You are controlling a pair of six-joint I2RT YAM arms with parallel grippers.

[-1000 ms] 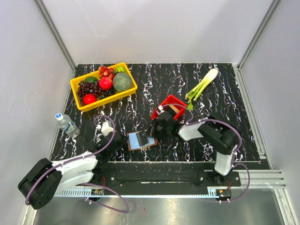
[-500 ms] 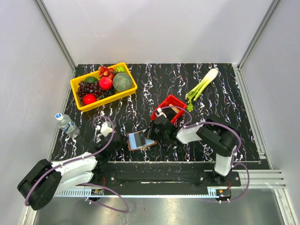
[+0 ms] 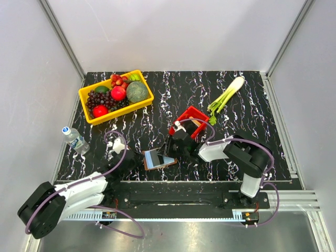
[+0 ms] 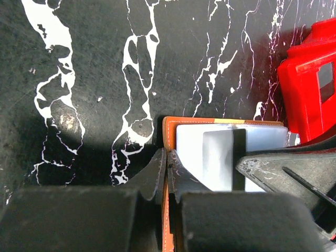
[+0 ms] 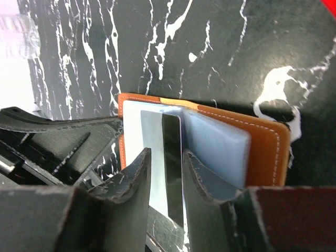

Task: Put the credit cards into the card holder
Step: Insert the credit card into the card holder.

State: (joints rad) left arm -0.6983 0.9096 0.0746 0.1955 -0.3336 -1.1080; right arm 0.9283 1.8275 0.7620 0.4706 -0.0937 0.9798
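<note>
Open brown leather folding card holder (image 3: 157, 159) on black white-veined tabletop (image 3: 178, 89), near front edge. Cover orange-brown with pale stitching; pale blue inner leaves spread. Pale grey thin plastic credit card (image 5: 156, 152), dark band along one edge, partly slid between leaves, remainder projecting out.

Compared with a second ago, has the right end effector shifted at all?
Yes. The right end effector has slid left, away from the red plastic bin and toward the open brown leather card holder.
</note>
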